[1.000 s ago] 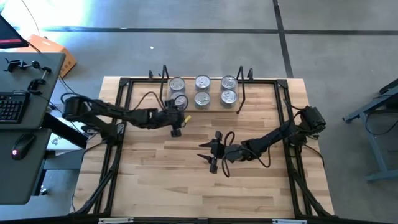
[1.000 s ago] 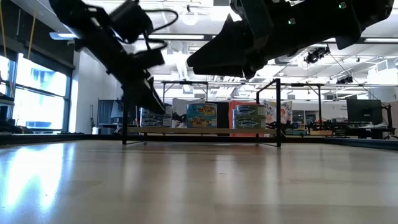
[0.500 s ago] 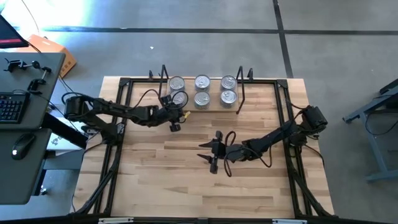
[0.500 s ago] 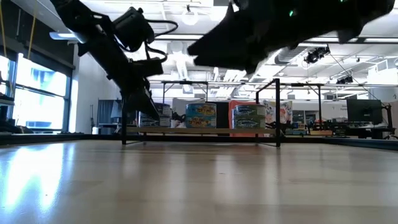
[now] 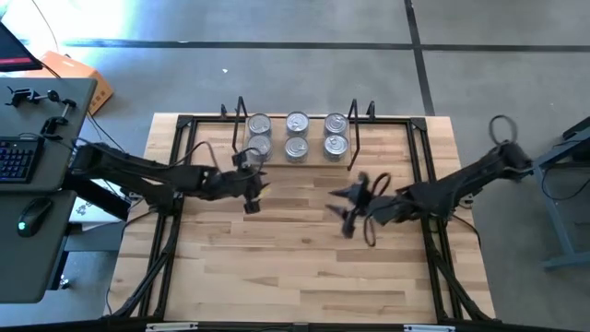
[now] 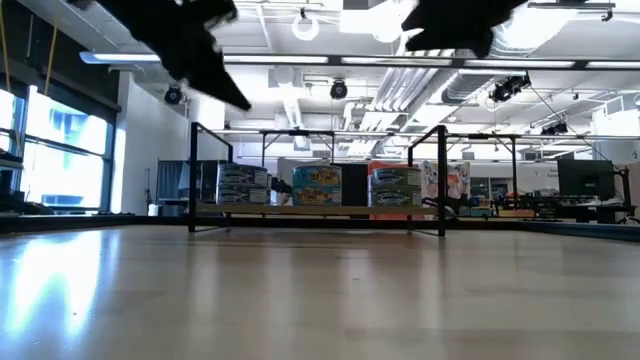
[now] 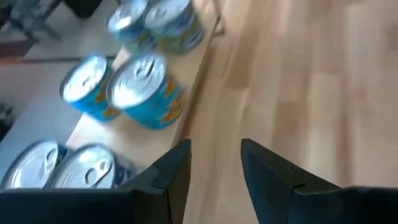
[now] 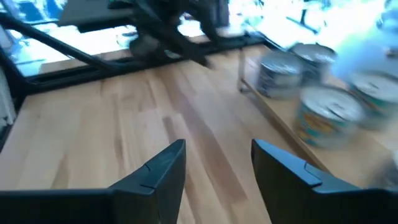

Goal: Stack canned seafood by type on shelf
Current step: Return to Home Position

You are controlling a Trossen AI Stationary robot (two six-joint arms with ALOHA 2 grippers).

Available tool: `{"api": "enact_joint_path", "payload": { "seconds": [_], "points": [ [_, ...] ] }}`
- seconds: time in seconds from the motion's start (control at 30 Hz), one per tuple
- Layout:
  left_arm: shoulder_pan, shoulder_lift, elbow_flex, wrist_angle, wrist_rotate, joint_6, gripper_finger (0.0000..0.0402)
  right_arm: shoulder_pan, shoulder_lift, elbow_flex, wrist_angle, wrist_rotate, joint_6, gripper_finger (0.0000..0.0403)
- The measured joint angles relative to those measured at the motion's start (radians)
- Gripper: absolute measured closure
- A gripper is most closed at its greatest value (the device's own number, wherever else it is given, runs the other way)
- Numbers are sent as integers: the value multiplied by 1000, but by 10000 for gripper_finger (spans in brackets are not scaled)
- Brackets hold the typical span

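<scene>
Six silver-lidded tins [image 5: 297, 134] stand in two rows of three on the shelf [image 5: 316, 159], a light board with black wire uprights at the table's far side. In the low view the tins [image 6: 322, 186] show in a row on the board. My left gripper [image 5: 251, 191] hovers open just near of the shelf's left end; its wrist view looks down on a blue-labelled tin [image 7: 148, 88] and its neighbours. My right gripper [image 5: 350, 207] hangs open over the table's middle, near of the shelf's right end, whose tins [image 8: 326, 115] show in its wrist view.
A black frame [image 5: 184, 175] runs round the wooden tabletop [image 5: 295, 267]. The near half of the tabletop is bare wood. A desk with a keyboard and mouse [image 5: 32, 214] stands off the table's left side. Both arms hang high above the table in the low view [image 6: 200, 50].
My left gripper has drawn back from the shelf's near-left tin toward the table's near-left and risen. That tin now stands in line with the other tins. My right gripper has swung up and toward the table's right and far side, its arm stretching out.
</scene>
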Motion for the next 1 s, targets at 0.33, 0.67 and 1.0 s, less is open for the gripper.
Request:
{"api": "enact_joint_path", "payload": {
  "seconds": [0.33,0.67,1.0],
  "points": [
    [-245,-177,-13,-122,31,-324,271,-19,-291,-8,-584,-283,374,238],
    [-517,-175,-273,269,-49,-563,271,169,-261,-364,122,-346,285,238],
    [-454,-53,-610,1234,89,-286,271,15,-10,-619,1064,-301,-174,238]
  ]
}}
